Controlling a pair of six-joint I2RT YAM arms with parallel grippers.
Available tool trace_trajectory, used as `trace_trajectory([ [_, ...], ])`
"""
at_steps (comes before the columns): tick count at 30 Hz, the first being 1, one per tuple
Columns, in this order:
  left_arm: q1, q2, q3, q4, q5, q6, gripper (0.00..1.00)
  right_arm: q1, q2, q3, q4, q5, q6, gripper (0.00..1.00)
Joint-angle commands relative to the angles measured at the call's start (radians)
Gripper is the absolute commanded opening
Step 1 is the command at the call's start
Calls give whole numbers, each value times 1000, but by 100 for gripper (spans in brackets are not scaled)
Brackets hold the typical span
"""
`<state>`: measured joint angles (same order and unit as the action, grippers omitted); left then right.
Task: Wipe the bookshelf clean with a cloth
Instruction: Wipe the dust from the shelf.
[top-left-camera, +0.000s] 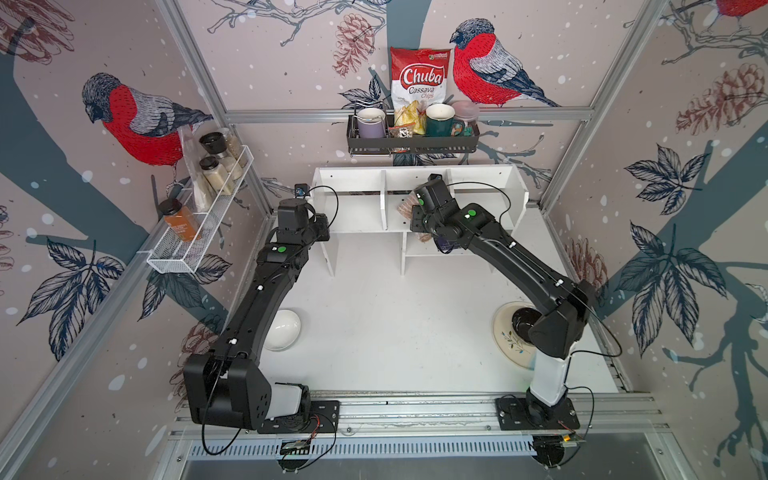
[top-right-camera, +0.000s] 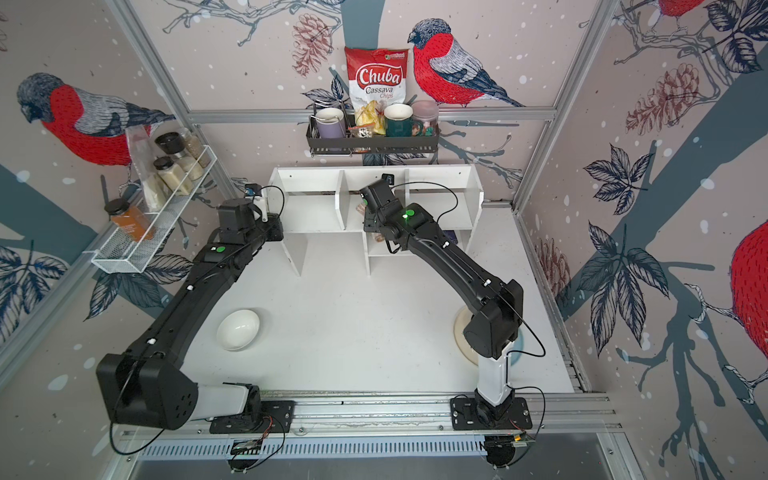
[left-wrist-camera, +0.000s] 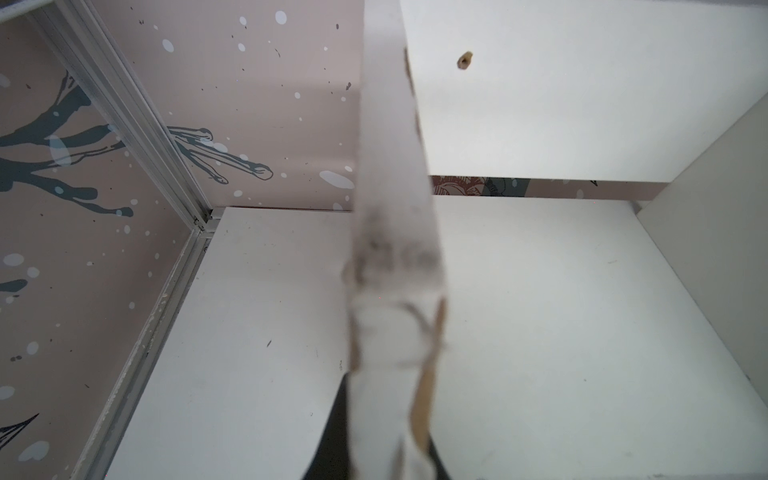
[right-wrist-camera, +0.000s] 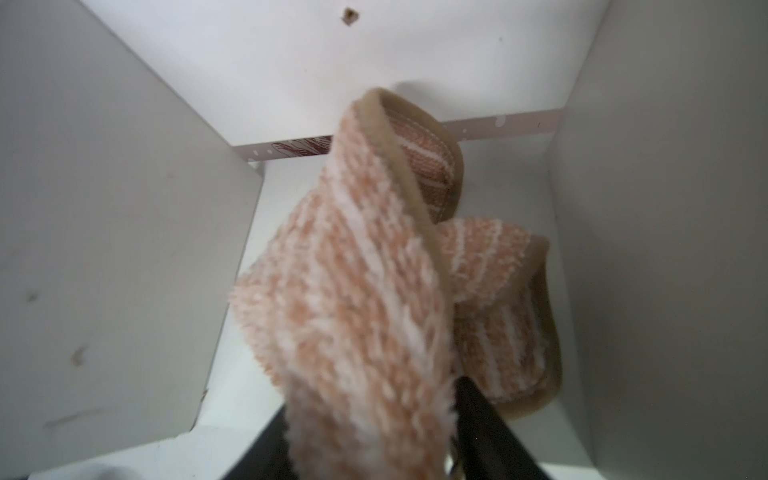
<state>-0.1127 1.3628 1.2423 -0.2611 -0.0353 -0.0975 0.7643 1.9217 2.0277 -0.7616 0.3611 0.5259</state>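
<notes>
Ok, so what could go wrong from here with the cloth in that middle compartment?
The cloth is bunched and folded at the right claw; it might slip out or wipe with only one fold. The left claw grips the bookshelf by a chipped side panel edge; if that slips, the shelf could shift.

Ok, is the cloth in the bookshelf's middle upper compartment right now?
Yes, in a top view the cloth is between the two dividers, inside the middle upper compartment of the bookshelf.
</notes>
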Motion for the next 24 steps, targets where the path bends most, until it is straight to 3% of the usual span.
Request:
trace_trajectory([
  [1,-1,6,-8,-169,93,-59,0,4,59,57,16,-9,1,75],
  [2,-1,7,-8,-167,93,-60,0,7,73,72,17,-19,1,74],
  [4,-1,13,-7,-170,94,-58,0,24,92,85,20,-38,3,64],
  [9,-2,15,-10,-170,87,-55,0,60,67,60,17,48,-18,26],
  [13,-3,12,-11,-168,105,-51,0,12,89,119,72,8,-20,1],
  [20,4,12,-15,-161,121,-47,0,-37,178,287,139,58,-79,0],
  [24,6,9,-14,-160,116,-47,0,-35,120,183,204,35,-73,0],
])
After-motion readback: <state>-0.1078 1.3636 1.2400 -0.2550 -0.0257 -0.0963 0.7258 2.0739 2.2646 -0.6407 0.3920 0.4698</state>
